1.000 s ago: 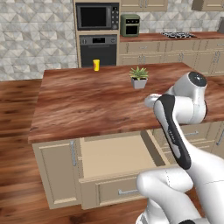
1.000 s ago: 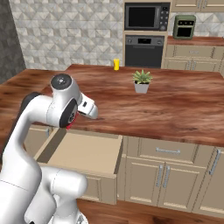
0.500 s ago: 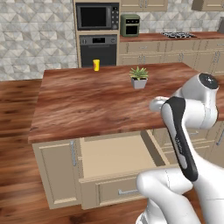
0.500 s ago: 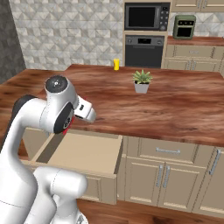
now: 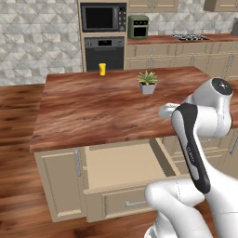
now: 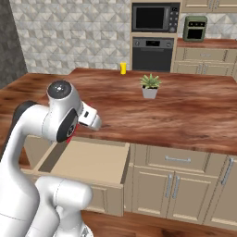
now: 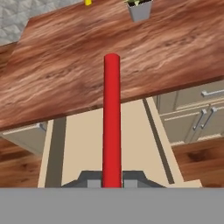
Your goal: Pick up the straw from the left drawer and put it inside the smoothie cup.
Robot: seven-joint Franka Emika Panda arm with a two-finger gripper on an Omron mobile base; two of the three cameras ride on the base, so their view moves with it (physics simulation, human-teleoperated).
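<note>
**Straw clamped in the gripper above the open drawer**

In the hand view the gripper point(image 7: 112, 180) has its two dark finger tips pressed together on the straw point(image 7: 112, 118), which runs as a straight red stick from between the tips up the middle of the picture. Its free end lies over the middle of the worktop point(image 7: 65, 74) as seen from the hand camera. Below and behind the straw lies the left drawer point(image 7: 135, 144), pulled out from under the worktop's near edge, its light tan floor bare.

In the left base view the left drawer point(image 5: 121, 165) stands open beneath the worktop point(image 5: 93, 111), its panelled front with the silver bar handle facing the robot. The arm's white and dark links rise just to the right of the drawer, beside the near right part of the worktop. In the right base view the arm stands over the left side of the drawer point(image 6: 90, 162), and a small patch of red shows just under the arm's upper joint; whether that is the straw cannot be told.

The smoothie cup point(image 5: 102, 69) stands upright at the far edge of the worktop, left of the middle, well apart from the gripper. It also shows in the right base view point(image 6: 122, 68). A potted plant point(image 5: 147, 82) in a grey-white pot stands on the worktop nearer the far right, apart from the cup.
</note>
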